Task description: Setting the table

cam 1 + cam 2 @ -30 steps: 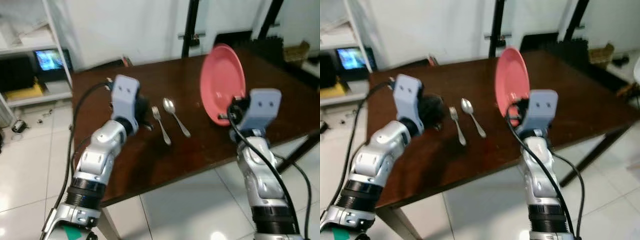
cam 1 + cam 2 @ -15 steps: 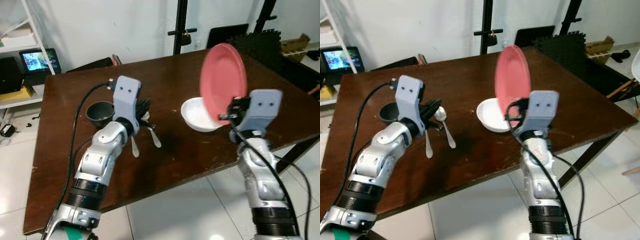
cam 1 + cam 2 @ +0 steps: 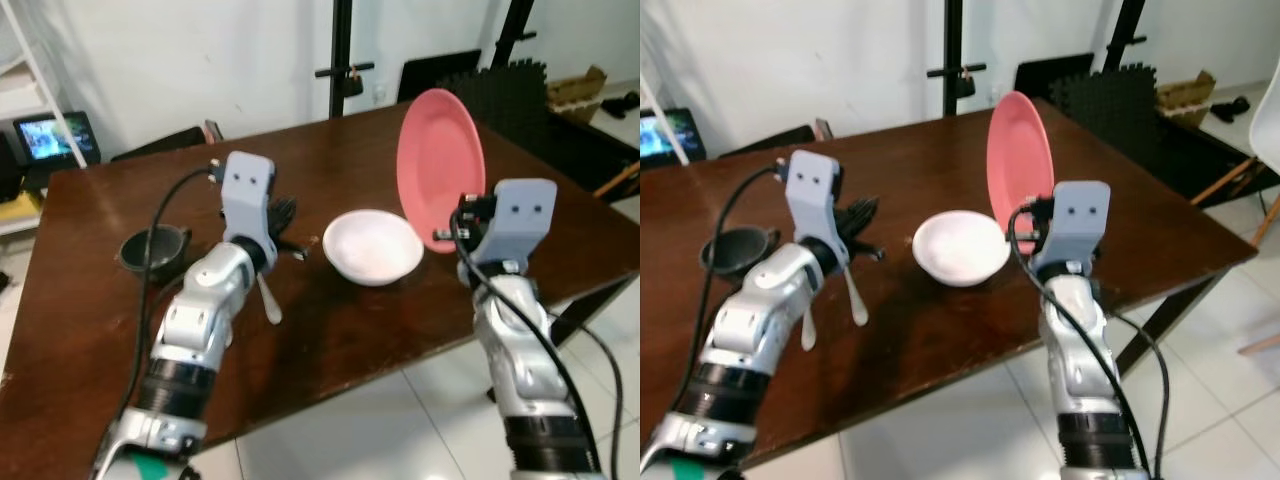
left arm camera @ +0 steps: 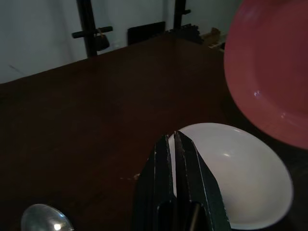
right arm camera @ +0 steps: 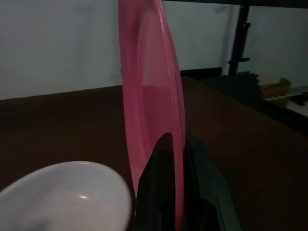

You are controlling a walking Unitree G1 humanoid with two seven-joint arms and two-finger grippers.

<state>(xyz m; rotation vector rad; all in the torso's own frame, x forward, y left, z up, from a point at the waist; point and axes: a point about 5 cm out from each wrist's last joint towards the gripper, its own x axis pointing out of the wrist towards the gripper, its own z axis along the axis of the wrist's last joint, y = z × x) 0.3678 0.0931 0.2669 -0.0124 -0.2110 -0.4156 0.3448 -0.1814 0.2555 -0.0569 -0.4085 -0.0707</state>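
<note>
A pink plate (image 3: 440, 165) stands almost upright above the dark wooden table (image 3: 330, 150), with my right gripper (image 5: 172, 144) shut on its lower rim. Just left of it a white bowl (image 3: 372, 245) rests on the table. My left gripper (image 3: 290, 235) hovers left of the bowl, its fingers (image 4: 166, 159) pressed together with nothing between them. Under that arm lie a spoon (image 3: 853, 295) and a second utensil (image 3: 807, 325), partly hidden by the arm. A small dark bowl (image 3: 152, 250) sits near the table's left side.
Black stands (image 3: 343, 60) and dark foam mats (image 3: 500, 85) are behind the table. A white shelf with a lit screen (image 3: 45, 135) is at the far left. White tiled floor (image 3: 400, 420) lies along the table's near edge, and a white chair (image 3: 1270, 110) at the right.
The camera has swung to the right along the table, bringing the white bowl and dark bowl into view. Both arms keep their pose, and the plate stays gripped upright.
</note>
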